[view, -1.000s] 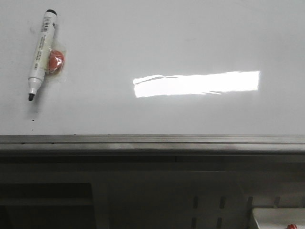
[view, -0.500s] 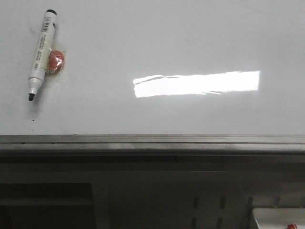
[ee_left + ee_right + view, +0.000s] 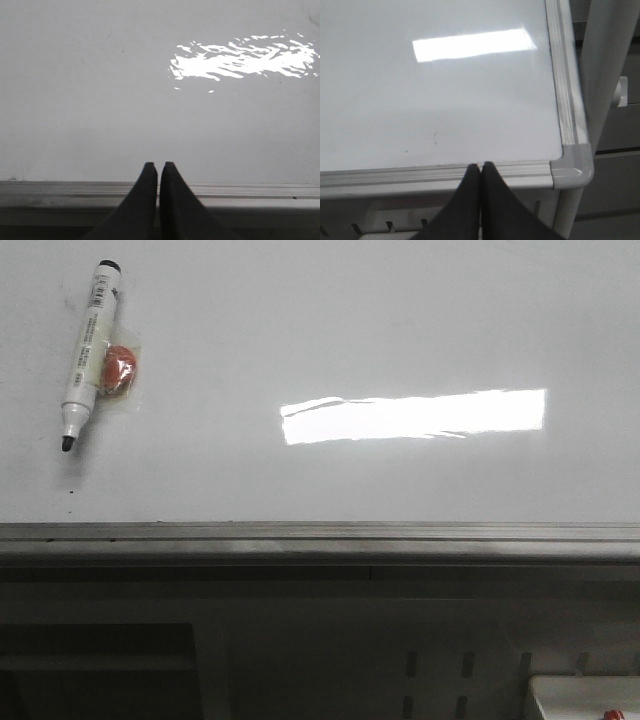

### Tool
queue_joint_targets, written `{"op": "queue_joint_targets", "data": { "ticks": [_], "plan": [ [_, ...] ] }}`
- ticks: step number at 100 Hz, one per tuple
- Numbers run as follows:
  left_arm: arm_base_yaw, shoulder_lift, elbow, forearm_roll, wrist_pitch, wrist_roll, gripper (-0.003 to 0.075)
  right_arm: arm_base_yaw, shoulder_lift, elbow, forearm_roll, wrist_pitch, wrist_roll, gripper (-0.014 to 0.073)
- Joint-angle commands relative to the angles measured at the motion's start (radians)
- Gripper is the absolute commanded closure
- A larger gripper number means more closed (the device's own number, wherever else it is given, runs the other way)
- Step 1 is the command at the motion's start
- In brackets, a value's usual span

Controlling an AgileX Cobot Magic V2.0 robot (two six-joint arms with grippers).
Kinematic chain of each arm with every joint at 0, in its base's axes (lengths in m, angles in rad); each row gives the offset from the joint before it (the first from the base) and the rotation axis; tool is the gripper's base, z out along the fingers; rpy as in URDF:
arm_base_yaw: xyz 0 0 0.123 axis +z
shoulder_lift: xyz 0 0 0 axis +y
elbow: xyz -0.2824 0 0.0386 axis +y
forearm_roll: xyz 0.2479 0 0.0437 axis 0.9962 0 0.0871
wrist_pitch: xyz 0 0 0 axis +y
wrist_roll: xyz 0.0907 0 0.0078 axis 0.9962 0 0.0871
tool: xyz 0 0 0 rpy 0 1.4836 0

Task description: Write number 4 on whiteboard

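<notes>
Across the large glossy white whiteboard (image 3: 330,330) no number 4 is drawn; only a bright rectangular glare (image 3: 412,416) and a few tiny dark specks mark its surface. Near its far left corner in the front view lies a white-barrelled marker with a black tip and black end (image 3: 86,352), uncapped it seems, touching a small orange-red round object (image 3: 118,370) that sits in what looks like clear wrapping; what that object is I cannot tell. The grey metal bottom rail (image 3: 320,536) runs along the near edge. The left gripper (image 3: 156,166) and the right gripper (image 3: 481,166) both hover at that rail with their dark fingers pressed together and nothing between them. I judge the task has not started: the first step, fetching the marker, is pending, and it calls for the left arm to spread its fingers and reach the barrel. Neither arm shows in the front view, and the whiteboard's far edge is cut off
</notes>
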Motion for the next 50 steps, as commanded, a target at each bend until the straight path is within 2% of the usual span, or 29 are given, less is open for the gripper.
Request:
{"op": "queue_joint_targets", "data": {
  "ticks": [1, 50],
  "plan": [
    [0.0, -0.025, 0.032, 0.0, -0.088, 0.001, 0.0741, -0.006, -0.014, 0.025, -0.014, -0.095, 0.0, 0.0659],
    [0.0, -0.023, 0.032, -0.001, -0.12, 0.001, 0.0741, -0.004, -0.014, 0.025, -0.014, -0.142, 0.0, 0.0657]
  ]
}}
